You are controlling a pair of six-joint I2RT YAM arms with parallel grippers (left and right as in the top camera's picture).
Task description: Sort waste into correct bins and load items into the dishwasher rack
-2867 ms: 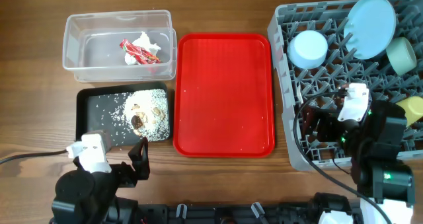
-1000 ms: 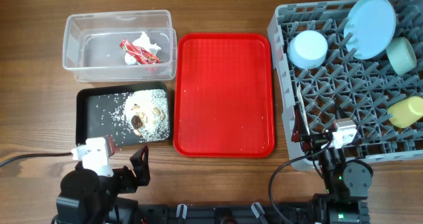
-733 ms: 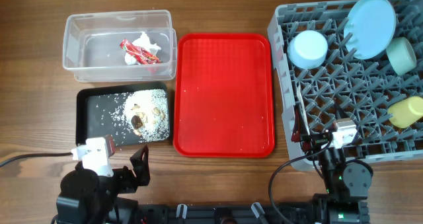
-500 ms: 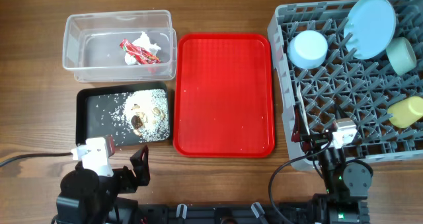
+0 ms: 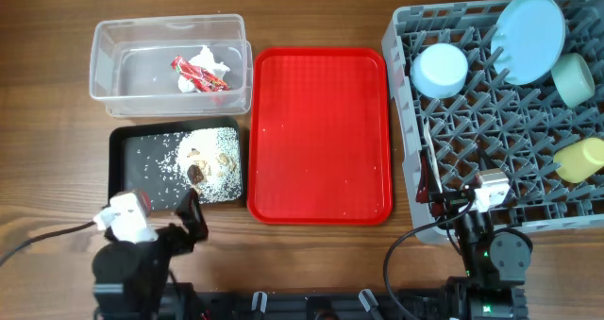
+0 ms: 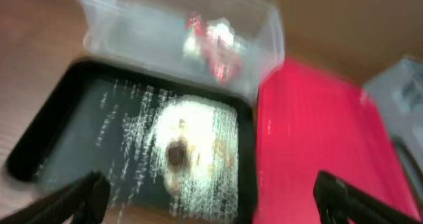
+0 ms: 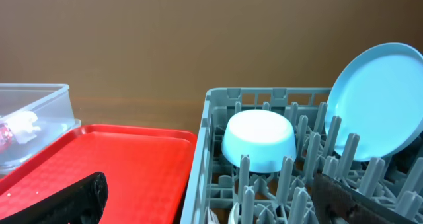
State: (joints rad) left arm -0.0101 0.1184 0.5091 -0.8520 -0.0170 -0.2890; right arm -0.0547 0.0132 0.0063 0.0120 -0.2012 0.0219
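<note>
Both arms shifted; all else unchanged.
Left gripper (image 6: 211, 201), jaws wide and empty, now nearer black tray (image 5: 115, 169) holding food scraps (image 5: 209, 160). Right gripper (image 7: 218, 201), also wide, now still at dishwasher rack (image 5: 491, 141) with plate (image 5: 528, 23), blue bowl (image 5: 440, 70), green bowl (image 5: 572, 78) and cup (image 5: 583, 160). Wrapper (image 5: 196, 75) and tissue (image 5: 206, 58) in clear tub (image 5: 94, 65).

At far left, the clear plastic tub (image 5: 132, 75) holds the crinkled red wrapper (image 5: 196, 75) touching the crumpled white tissue (image 5: 209, 58). Just nearer, the shallow black tray (image 5: 132, 174) carries brownish food scraps (image 5: 198, 169) on a heap of white rice grains (image 5: 225, 176), with more grains scattered to the left. At right, the grey dishwasher rack (image 5: 500, 136) holds the pale blue plate (image 5: 527, 37) tilted on edge at its far side. The pale blue bowl (image 5: 440, 69) is tipped to the plate's left, and the mint green bowl (image 5: 572, 78) is to its right. The yellow cup (image 5: 580, 160) lies on its side by the right edge.
</note>
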